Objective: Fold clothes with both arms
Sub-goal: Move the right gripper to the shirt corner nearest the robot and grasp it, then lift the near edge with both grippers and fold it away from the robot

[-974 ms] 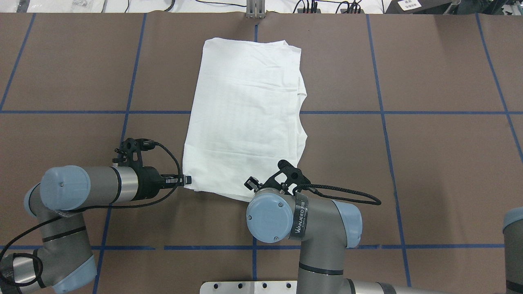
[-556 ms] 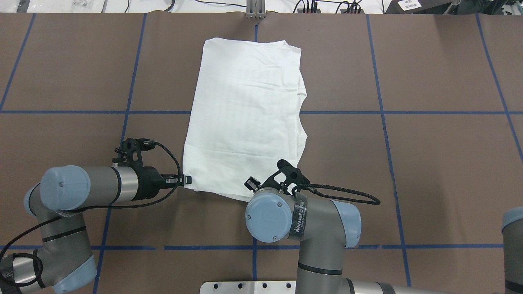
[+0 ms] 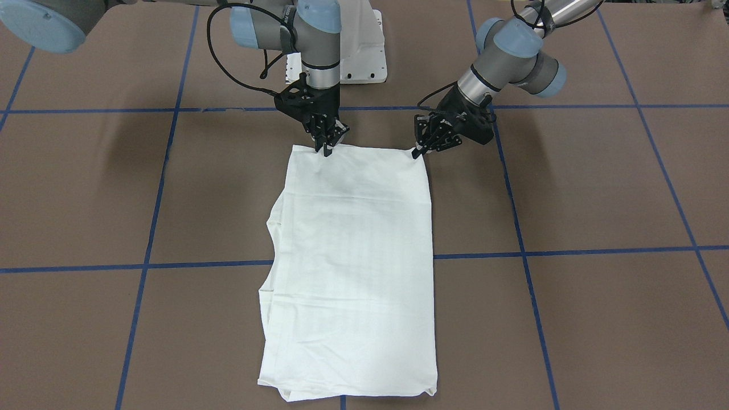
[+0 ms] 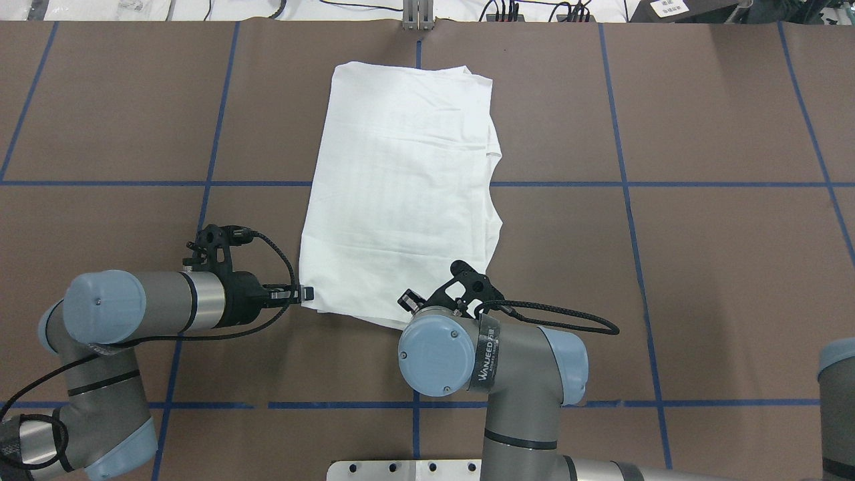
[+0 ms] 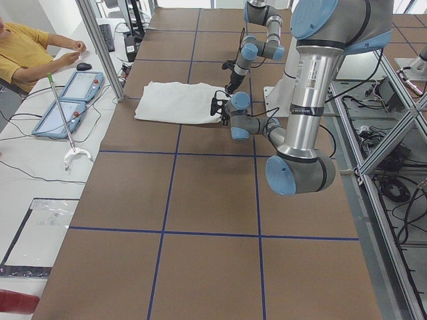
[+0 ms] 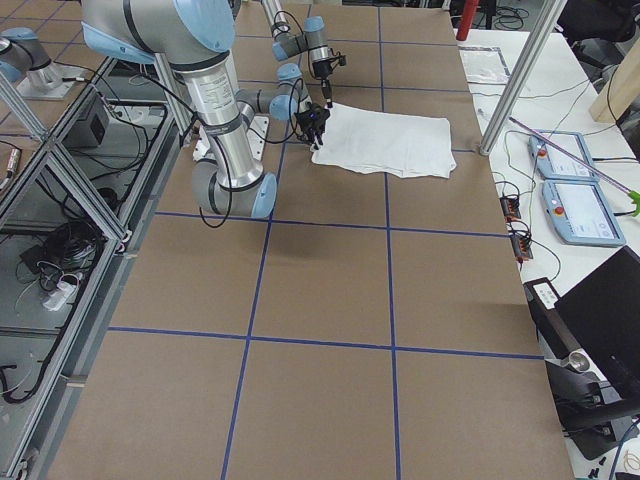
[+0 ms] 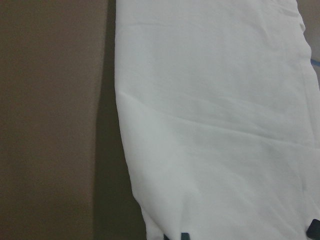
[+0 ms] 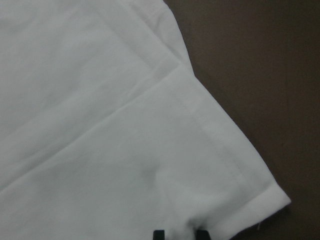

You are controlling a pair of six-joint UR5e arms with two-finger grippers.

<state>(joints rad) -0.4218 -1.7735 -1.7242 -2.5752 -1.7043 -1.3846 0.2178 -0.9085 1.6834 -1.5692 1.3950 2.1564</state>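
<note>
Across the table [image 4: 701, 267] almost nothing has changed over the last second. The shirt [image 4: 401, 187] lies as it did, a long folded strip down the middle, its short near edge toward the robot, flat and unlifted. The right arm [image 4: 528, 361] has crept a shade sideways over that edge, while the left arm [image 4: 133, 307] has not stirred. I judge from this that both are settling their holds at the near corners and that the fold has not begun. The left gripper [image 4: 307, 292] lies low and points in from the side, touching the shirt's near left corner. The right gripper [image 3: 329, 147] comes down from above onto the same edge, just inside the hemmed right corner. On the left wrist view the fingertips [image 7: 185, 236] stand close together with cloth between them, so those jaws are nearly shut and most likely pinch it. On the right wrist view the fingertips [image 8: 159, 234] sit close together on slightly puckered cloth. Whether they have already nipped it I cannot tell.
</note>
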